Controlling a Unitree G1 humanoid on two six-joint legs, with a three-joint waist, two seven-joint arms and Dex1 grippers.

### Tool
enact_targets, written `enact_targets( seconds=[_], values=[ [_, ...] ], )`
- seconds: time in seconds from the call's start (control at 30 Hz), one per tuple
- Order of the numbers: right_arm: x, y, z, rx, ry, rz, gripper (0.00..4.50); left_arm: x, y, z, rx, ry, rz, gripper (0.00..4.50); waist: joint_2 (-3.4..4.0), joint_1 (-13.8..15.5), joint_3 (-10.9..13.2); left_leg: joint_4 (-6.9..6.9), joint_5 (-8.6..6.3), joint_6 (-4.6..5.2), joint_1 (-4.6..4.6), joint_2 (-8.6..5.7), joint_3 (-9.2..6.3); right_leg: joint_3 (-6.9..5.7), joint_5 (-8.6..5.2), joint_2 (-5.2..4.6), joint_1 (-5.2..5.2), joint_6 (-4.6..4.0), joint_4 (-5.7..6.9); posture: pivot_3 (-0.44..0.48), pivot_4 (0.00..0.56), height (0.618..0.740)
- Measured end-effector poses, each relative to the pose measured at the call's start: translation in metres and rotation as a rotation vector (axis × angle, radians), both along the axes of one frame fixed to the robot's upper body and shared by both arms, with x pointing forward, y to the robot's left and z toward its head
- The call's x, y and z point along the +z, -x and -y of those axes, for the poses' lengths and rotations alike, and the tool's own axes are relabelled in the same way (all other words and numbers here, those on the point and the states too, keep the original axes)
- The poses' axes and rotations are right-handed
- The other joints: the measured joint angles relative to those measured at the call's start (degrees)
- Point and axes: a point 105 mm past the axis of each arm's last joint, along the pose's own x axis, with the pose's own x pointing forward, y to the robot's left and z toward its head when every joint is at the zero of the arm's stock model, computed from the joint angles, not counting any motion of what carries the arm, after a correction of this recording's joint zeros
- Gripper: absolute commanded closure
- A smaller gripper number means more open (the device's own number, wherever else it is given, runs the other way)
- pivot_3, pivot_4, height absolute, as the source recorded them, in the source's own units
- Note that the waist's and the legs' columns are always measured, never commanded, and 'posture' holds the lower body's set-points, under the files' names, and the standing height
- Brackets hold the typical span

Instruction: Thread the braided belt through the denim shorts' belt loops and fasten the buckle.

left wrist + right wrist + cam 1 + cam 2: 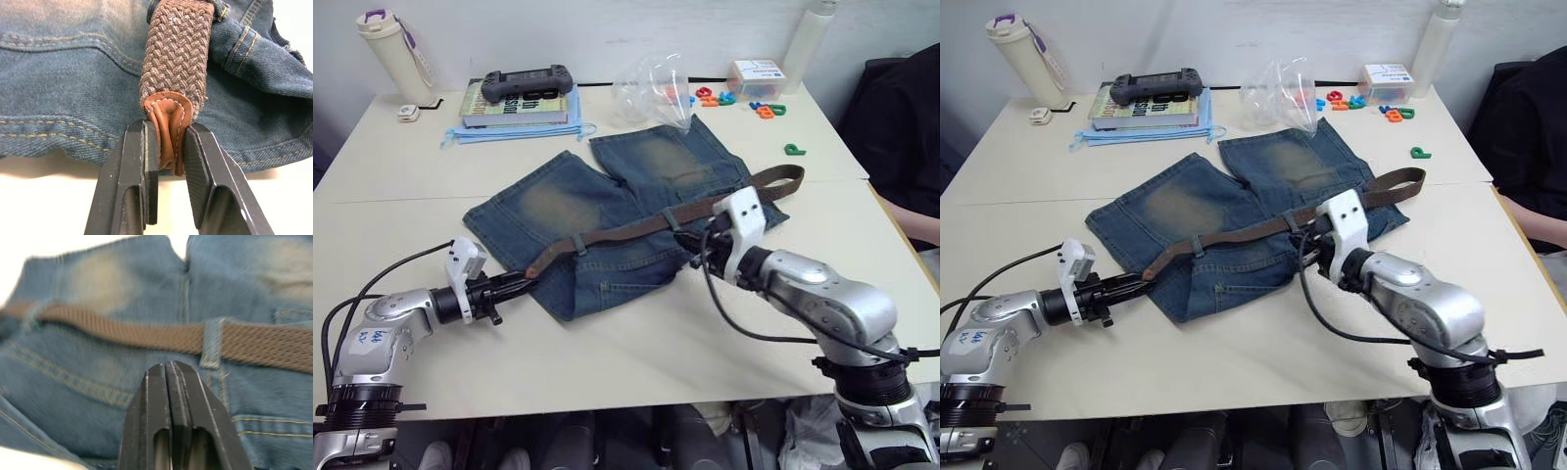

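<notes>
The denim shorts (607, 211) lie flat in the middle of the table, waistband toward me. The braided belt (636, 230) runs along the waistband under two belt loops (578, 243), one of them close up in the right wrist view (211, 343). Its far end (783, 179) trails off the shorts to the right. My left gripper (166, 142) is shut on the belt's tan leather tip (168, 125) at the shorts' left edge. My right gripper (168, 366) is shut with nothing in it, just on my side of the belt near the middle loop. The buckle is hidden.
At the back stand a book stack with a black controller (524, 83), a bottle (391, 49), a clear plastic bag (656, 88), coloured letters (759, 103) and a small box (756, 73). A person in dark clothes (901, 127) sits at the right edge.
</notes>
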Motion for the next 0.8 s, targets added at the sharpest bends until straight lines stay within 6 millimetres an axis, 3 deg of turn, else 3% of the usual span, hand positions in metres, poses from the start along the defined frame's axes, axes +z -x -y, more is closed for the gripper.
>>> enact_targets(
  seconds=[0.1,0.3,0.37,0.47,0.6,0.8],
  values=[
    [-0.019,-0.006,-0.001,-0.027,0.047,-0.023,4.41,-0.002,0.001,-0.002,0.01,-0.002,-0.002,3.94,-0.02,0.0,0.0,0.01,0.03,-0.05,0.01,-0.01,0.02,0.02,0.0,-0.01,0.01,0.0,-0.02,0.0,0.15,0.667],
    [-0.027,-0.01,-0.003,-0.042,0.062,-0.026,4.41,-0.014,0.016,-0.023,0.042,-0.072,0.003,3.94,-0.28,-0.2,-0.2,0.02,-0.03,0.04,0.14,0.01,0.0,0.01,0.0,0.0,0.12,-0.01,0.02,0.0,0.15,0.667],
    [-0.028,-0.01,-0.003,-0.046,0.062,-0.03,4.41,-0.015,0.023,-0.049,0.078,-0.162,0.012,3.94,-0.3,0.0,-0.2,0.01,-0.05,0.09,0.23,0.02,-0.01,0.01,0.0,0.0,0.16,-0.06,0.03,0.0,0.15,0.667],
    [-0.028,-0.01,-0.002,-0.051,0.053,-0.041,4.41,-0.007,0.029,-0.11,0.208,-0.319,0.036,3.94,-0.3,0.0,-0.2,-0.02,-0.08,0.14,0.27,0.02,-0.04,-0.02,0.02,-0.02,0.18,-0.15,0.05,0.0,0.15,0.667],
    [-0.028,-0.011,-0.002,-0.058,0.04,-0.054,4.41,-0.001,0.036,-0.169,0.382,-0.425,0.04,3.94,-0.42,0.1,-0.3,-0.01,-0.1,0.18,0.24,0.01,-0.04,-0.05,0.03,-0.04,0.17,-0.15,0.04,0.0,0.15,0.667],
    [-0.029,-0.012,-0.005,-0.06,0.039,-0.061,4.41,0.011,0.041,-0.216,0.55,-0.52,0.053,3.94,-0.85,-0.2,-0.5,-0.01,-0.1,0.19,0.21,0.02,-0.03,-0.08,0.03,-0.05,0.1,-0.15,0.11,0.0,0.15,0.667]
  ],
)
